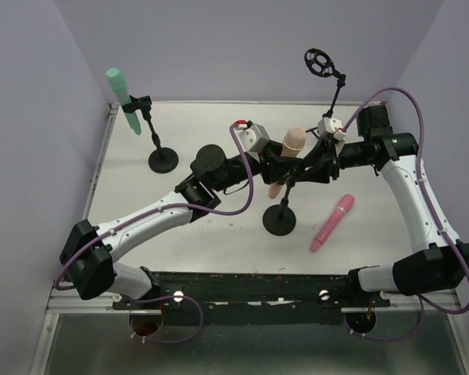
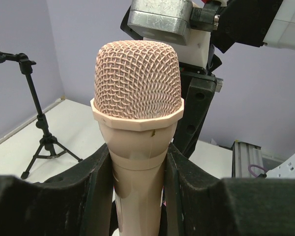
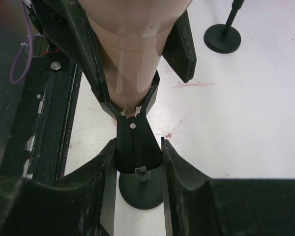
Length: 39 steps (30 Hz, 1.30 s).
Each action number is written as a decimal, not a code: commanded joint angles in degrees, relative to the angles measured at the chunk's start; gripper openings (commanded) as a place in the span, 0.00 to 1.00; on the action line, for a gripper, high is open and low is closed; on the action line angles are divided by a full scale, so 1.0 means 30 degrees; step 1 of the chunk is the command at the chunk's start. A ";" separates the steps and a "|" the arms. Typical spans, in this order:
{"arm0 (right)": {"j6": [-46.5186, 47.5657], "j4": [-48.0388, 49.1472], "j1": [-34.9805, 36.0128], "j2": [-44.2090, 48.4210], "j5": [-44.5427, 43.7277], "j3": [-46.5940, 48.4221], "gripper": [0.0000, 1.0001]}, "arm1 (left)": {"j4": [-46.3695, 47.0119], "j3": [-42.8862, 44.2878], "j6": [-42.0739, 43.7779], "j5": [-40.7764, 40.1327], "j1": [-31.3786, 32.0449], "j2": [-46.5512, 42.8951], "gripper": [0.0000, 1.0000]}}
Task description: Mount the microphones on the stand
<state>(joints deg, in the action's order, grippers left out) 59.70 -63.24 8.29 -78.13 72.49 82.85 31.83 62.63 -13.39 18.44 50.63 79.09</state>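
Note:
The peach microphone [image 1: 291,143] stands tilted at the table's middle, its handle in the open black clip [image 3: 136,142] of the middle stand [image 1: 280,221]. My left gripper [image 1: 273,158] is shut on its handle just below the mesh head [image 2: 137,78]; the fingers [image 2: 96,182] press both sides. My right gripper [image 1: 303,168] is shut on the clip's tail, with fingers [image 3: 174,167] on either side. The mint green microphone [image 1: 119,92] sits clipped in the back-left stand [image 1: 162,160]. The pink microphone [image 1: 332,223] lies flat at the right.
A tripod stand [image 1: 332,98] with a round black mount [image 1: 319,62] stands at the back right; it also shows in the left wrist view [image 2: 39,128]. Purple walls enclose the table. A black rail [image 1: 250,285] runs along the near edge.

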 commanded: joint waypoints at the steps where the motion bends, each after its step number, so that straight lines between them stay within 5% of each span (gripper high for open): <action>1: -0.0594 0.0163 0.0135 0.0086 0.0768 -0.0048 0.26 | 0.0961 -0.0515 0.0185 -0.0403 0.0115 0.0238 0.00; 11: -0.0712 0.0310 0.0135 0.0115 0.0974 -0.0195 0.52 | 0.1283 -0.0751 0.0302 -0.0491 0.0086 0.0326 0.00; 24: -0.1033 0.0807 0.0106 0.0641 0.1003 -0.0721 1.00 | 0.1225 -0.0720 0.0185 -0.0492 0.0086 0.0386 0.01; 32: -0.2085 0.1685 0.0077 0.1140 0.0652 -0.1132 1.00 | -0.0471 -0.0283 -0.0108 -0.0872 0.0057 -0.0697 0.78; 39: -0.3845 0.2857 -0.0859 0.1637 0.1002 -0.1190 1.00 | -0.1734 -0.0543 0.0448 -0.1311 -0.0031 -0.2337 0.99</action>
<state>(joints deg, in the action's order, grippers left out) 51.88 -57.69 7.64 -75.07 73.80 79.96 29.26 60.95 -13.39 16.40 50.70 76.86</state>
